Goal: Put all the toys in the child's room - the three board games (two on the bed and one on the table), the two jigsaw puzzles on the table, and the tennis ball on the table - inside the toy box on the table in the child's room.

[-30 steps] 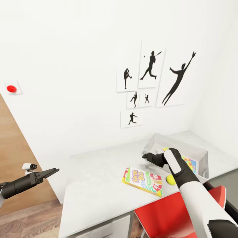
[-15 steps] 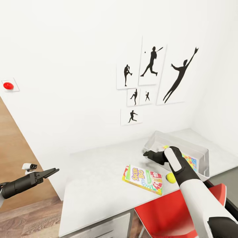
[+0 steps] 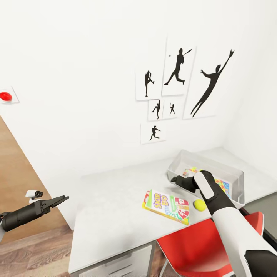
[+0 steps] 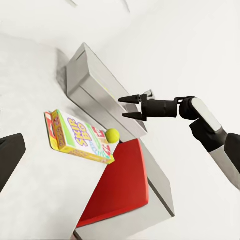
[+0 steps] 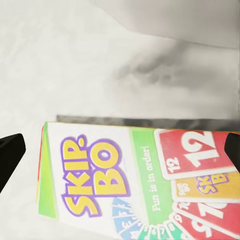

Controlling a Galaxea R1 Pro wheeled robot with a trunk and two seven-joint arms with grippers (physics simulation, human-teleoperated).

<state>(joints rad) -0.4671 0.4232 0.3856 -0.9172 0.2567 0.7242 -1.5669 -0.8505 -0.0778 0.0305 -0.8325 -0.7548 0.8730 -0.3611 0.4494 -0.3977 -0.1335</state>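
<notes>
Skip-Bo board game (image 3: 166,206) lies flat on the desk (image 3: 107,227), tennis ball (image 3: 199,204) just beside it. Toy box (image 3: 234,177) near both, jigsaw puzzle (image 3: 222,187) inside. Our right gripper (image 3: 177,180) hangs above the game, empty, jaws apart. Left gripper (image 3: 57,201) off the desk, wide open, empty.

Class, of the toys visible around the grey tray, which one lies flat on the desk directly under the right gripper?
The Skip-Bo board game box, green-edged with big lettering; the small yellow-green tennis ball sits beside it, and the colourful jigsaw puzzle lies inside the tray.
</notes>
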